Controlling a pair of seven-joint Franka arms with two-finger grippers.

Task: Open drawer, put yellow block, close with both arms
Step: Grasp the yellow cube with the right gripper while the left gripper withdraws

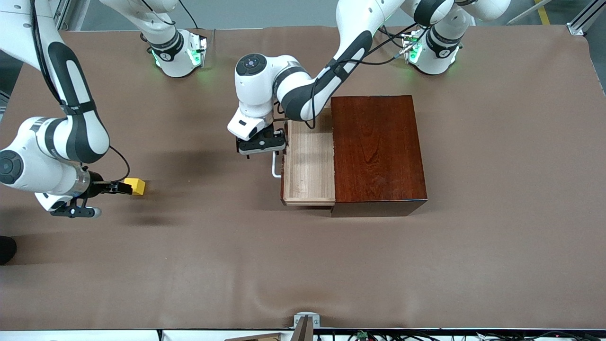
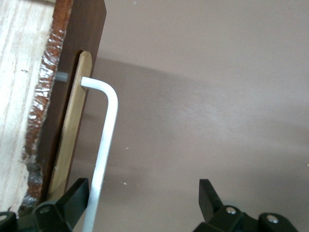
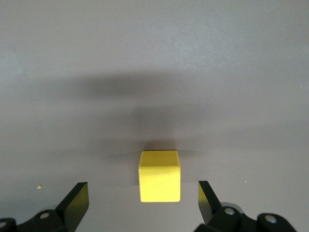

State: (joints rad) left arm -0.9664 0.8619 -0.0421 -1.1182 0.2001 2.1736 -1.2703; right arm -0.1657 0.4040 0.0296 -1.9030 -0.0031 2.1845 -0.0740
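Observation:
The drawer (image 1: pixel 308 166) stands pulled out of the dark wooden box (image 1: pixel 376 151), and its pale tray shows nothing inside. My left gripper (image 1: pixel 262 148) is at the drawer's white handle (image 1: pixel 274 169). In the left wrist view the handle (image 2: pixel 104 145) runs between the open fingers of the left gripper (image 2: pixel 144 198), close to one finger (image 2: pixel 77 195) and not clamped. The yellow block (image 1: pixel 138 186) lies on the table toward the right arm's end. My right gripper (image 1: pixel 124 188) is well above it. In the right wrist view the right gripper (image 3: pixel 143 198) is open, with the block (image 3: pixel 160 176) well below its fingertips.
A brown cloth (image 1: pixel 303 265) covers the table. Both arm bases (image 1: pixel 177 54) (image 1: pixel 433 52) stand along the edge farthest from the front camera. A small metal bracket (image 1: pixel 307 321) sits at the nearest edge. A dark object (image 1: pixel 7 248) pokes in at the right arm's end.

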